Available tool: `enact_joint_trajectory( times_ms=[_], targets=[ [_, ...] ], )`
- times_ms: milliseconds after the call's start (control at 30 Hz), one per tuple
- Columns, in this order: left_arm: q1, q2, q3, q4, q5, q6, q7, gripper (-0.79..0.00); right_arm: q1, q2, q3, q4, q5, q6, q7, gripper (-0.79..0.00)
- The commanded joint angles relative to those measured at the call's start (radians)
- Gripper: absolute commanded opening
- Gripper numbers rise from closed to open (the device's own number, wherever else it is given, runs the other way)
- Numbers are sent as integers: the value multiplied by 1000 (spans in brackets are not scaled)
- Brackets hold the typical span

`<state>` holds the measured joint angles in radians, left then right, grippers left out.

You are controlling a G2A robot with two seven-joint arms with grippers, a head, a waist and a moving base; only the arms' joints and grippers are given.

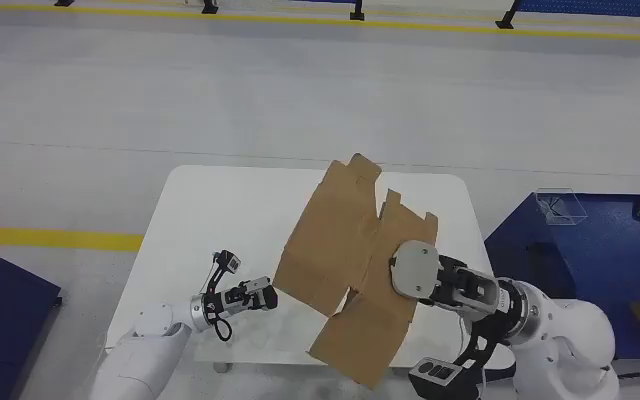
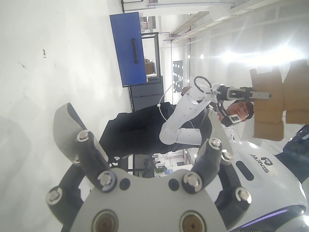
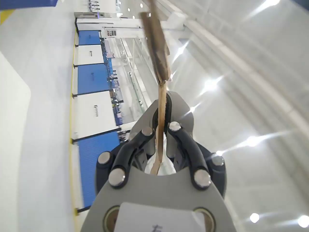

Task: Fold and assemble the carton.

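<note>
The carton is a flat, unfolded sheet of brown cardboard with notched flaps, held tilted above the right half of the white table. My right gripper is shut on the carton's right edge; in the right wrist view the cardboard runs edge-on between the closed fingers of that gripper. My left gripper is open and holds nothing, low over the table's front left, just left of the carton's lower edge. The left wrist view shows its spread fingers and, farther off, the carton.
A blue cabinet stands close to the table's right side, with a clear box on it. Another blue unit is at the left edge. The table's left half is bare.
</note>
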<state>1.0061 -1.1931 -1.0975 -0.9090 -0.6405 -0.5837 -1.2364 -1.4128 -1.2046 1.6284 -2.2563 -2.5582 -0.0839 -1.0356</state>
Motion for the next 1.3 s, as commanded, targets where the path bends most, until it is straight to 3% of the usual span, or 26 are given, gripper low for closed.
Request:
enact_joint_trajectory(
  times_ms=[0,133,233,300,400,567,700,800,900,1033,1133,1267],
  targets=[
    [0,0,0,0,0,0,0,0,-12,4,-6,-2,-126,176,-59,-785],
    [0,0,0,0,0,0,0,0,-38,9,-25,12,-225,351,-78,-785],
    [0,0,0,0,0,0,0,0,-48,11,-32,12,-211,359,-54,-785],
    [0,0,0,0,0,0,0,0,-58,11,-41,13,-126,301,-13,-785],
    [0,0,0,0,0,0,0,0,-69,9,-47,-3,148,87,75,-785],
    [0,0,0,0,0,0,0,0,-74,8,-19,-23,819,-426,302,-785],
    [0,0,0,0,0,0,0,0,-101,15,-31,-8,1287,-718,570,-785],
    [0,0,0,0,0,0,0,0,-145,33,-101,16,1655,-910,808,-785],
    [0,0,0,0,0,0,0,0,-164,63,-180,17,2031,-903,1074,-785],
    [0,0,0,0,0,0,0,0,-139,103,-249,6,2474,-757,1394,-785],
    [0,0,0,0,0,0,0,0,-107,121,-250,23,2669,-671,1559,-785],
    [0,0,0,0,0,0,0,0,-107,121,-250,23,2669,-671,1559,-785]
  ],
)
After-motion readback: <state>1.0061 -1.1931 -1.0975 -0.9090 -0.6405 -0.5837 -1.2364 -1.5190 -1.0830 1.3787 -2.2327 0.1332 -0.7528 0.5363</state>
